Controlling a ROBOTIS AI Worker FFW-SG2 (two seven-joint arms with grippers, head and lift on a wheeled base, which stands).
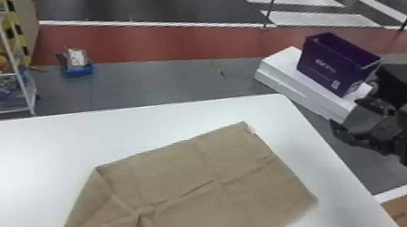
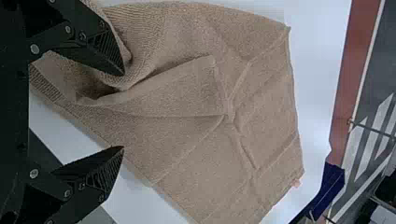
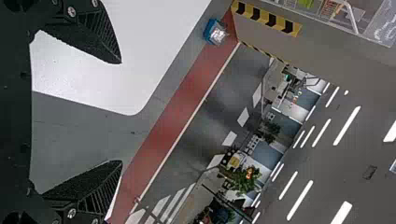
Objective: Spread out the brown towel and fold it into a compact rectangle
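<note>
Table [image 1: 16, 180]: largest thing, white, bearing the whole job. Its flat surface gave the cloth room to be opened out.

Towel [image 1: 231, 207]: on the table, nearer the right edge than the far edge, set askew to both. Its far and right parts lay mostly flat, with creases running across; its near-left part was doubled over and rumpled. Spreading looked partly done, folding hardly begun. The flat part probably served as the base on which the rest would be straightened.

Right arm [image 1: 402, 129]: beyond the table's right edge, over the floor [image 1: 166, 82], presumably parked there to leave the cloth to the other arm.

Box [image 1: 336, 63]: purple, on white slabs past the far right corner; no part in the work.

Left gripper [image 2: 123, 111]: at the towel's rumpled part, fingers wide apart, one over the cloth, the other beside its edge. Likely placed so to take the loose roll [image 2: 140, 51]; contact could not be told. Closing there might catch several layers and drag the flat part along.

Right gripper [image 3: 122, 112]: fingers well apart, nothing between.

Tag [image 1: 251, 130]: smallest, pale, by the towel's far right corner, a handy mark for lining up edges.
</note>
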